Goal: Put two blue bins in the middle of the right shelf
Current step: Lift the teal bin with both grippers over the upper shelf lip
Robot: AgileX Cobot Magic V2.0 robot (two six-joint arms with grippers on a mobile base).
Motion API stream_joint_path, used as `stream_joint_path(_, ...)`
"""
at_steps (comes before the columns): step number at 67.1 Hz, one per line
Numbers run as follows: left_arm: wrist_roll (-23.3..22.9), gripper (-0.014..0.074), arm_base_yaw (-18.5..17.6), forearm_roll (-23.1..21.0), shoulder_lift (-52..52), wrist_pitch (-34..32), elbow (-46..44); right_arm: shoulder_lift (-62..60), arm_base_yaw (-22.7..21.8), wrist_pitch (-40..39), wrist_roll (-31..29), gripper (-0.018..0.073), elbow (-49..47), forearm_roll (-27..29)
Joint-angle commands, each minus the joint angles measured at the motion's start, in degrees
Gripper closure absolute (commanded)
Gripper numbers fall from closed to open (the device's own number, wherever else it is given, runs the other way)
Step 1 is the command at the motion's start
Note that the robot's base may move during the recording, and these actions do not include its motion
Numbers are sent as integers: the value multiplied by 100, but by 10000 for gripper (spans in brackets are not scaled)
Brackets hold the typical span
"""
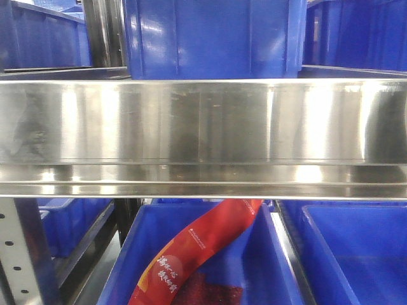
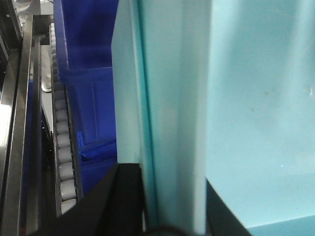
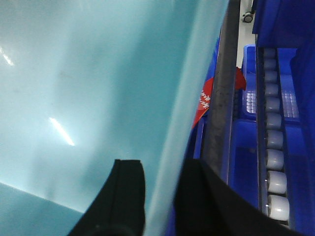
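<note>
Holding a pale turquoise bin (image 2: pixel 236 108) by its two opposite walls, both arms are mid-carry right at the steel shelf (image 1: pixel 203 121). Left claw (image 2: pixel 160 206) is pinched on the bin's thin rim/wall, one finger each side; right claw (image 3: pixel 160 196) does the same on the other wall. The bin fills both wrist views, w/ roller tracks (image 2: pixel 64 147) just beside it on the left and another roller track (image 3: pixel 275 162) just beside it on the right. So the bin looks to be at shelf level, close to the tracks. Whether it rests on them or hangs above, can't tell.

Front view shows only the wide shiny rail, dark blue crates (image 1: pixel 210 38) above and below, and a red packet (image 1: pixel 197 254) lying in the lower crate. The bin itself isn't in that view.

Risks, as I judge them:
- Grip is thin-rim only, smooth plastic; if the arms drift apart or go uneven, the wall could slip out and the bin drop or tilt.
- Dark blue crate sits just beside the bin on the left; pushing in crooked could jam a corner vs. that crate or the rail.
- Wrong tier is possible, since the front view doesn't show the bin.
- Only one bin visible; 2nd probably still to do.
</note>
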Motion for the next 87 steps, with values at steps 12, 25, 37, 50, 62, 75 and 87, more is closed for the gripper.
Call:
stream_joint_path(12, -106, 707, -42, -258, -154, -855, -148, -54, -24, -643, -64, 713, -67, -33)
stream_joint_path(25, -106, 707, -42, -258, -154, -855, -148, -54, -24, -645, -64, 713, -67, 25)
stream_joint_path(37, -106, 707, -42, -259, -154, -781, -148, -54, -24, -636, -64, 713, -67, 23)
stream_joint_path(50, -106, 707, -42, -227, -103, 586, -27, 35, -24, 8, -64, 713, -54, 28)
stream_joint_path(62, -106, 707, -42, 5, 77, 904, 515, 288, -24, 37, -64, 713, 121, 28)
stream_joint_path(75, -106, 707, -31, 342, 308, 569, 1106, 645, -24, 26, -64, 713, 428, 28)
stream_joint_path(87, -106, 707, 26, 276, 620, 530, 1158, 1006, -24, 16, -64, 713, 523, 28)
